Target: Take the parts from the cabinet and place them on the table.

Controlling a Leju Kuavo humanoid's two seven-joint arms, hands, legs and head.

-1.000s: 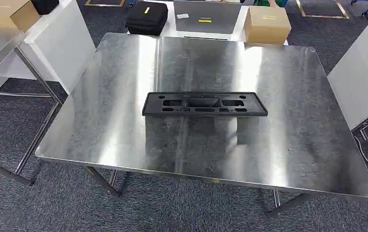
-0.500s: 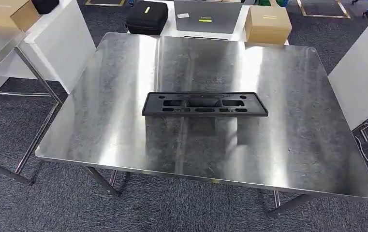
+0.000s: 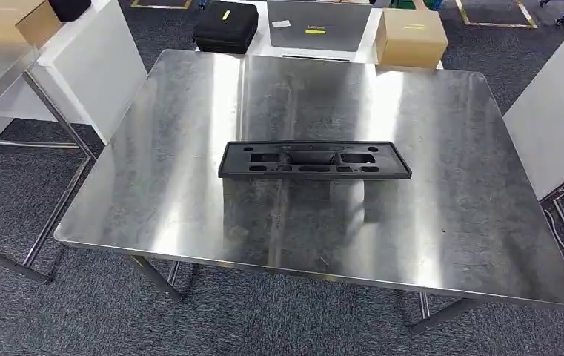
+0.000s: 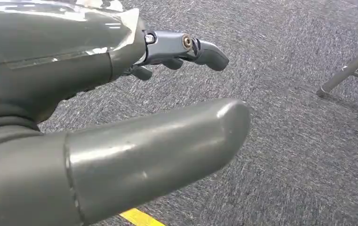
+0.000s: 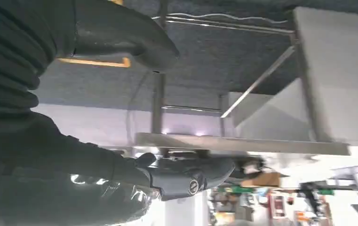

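A long black plastic part (image 3: 314, 160) with several cut-outs lies flat near the middle of the steel table (image 3: 449, 222). My left hand (image 4: 134, 94) hangs over grey carpet, thumb and fingers apart, holding nothing. My right hand (image 5: 134, 117) hangs low beside the edge of a table (image 5: 242, 143), its thumb and fingers spread with nothing between them. Neither hand is near the black part.
Beyond the table's far edge sit a black case (image 3: 224, 27), a grey laptop (image 3: 317, 25) and a cardboard box (image 3: 410, 38). White furniture (image 3: 101, 67) stands at the left and a white panel (image 3: 560, 111) at the right. Grey carpet surrounds the table.
The head view has shifted very slightly. The black part has stayed in place on the table.
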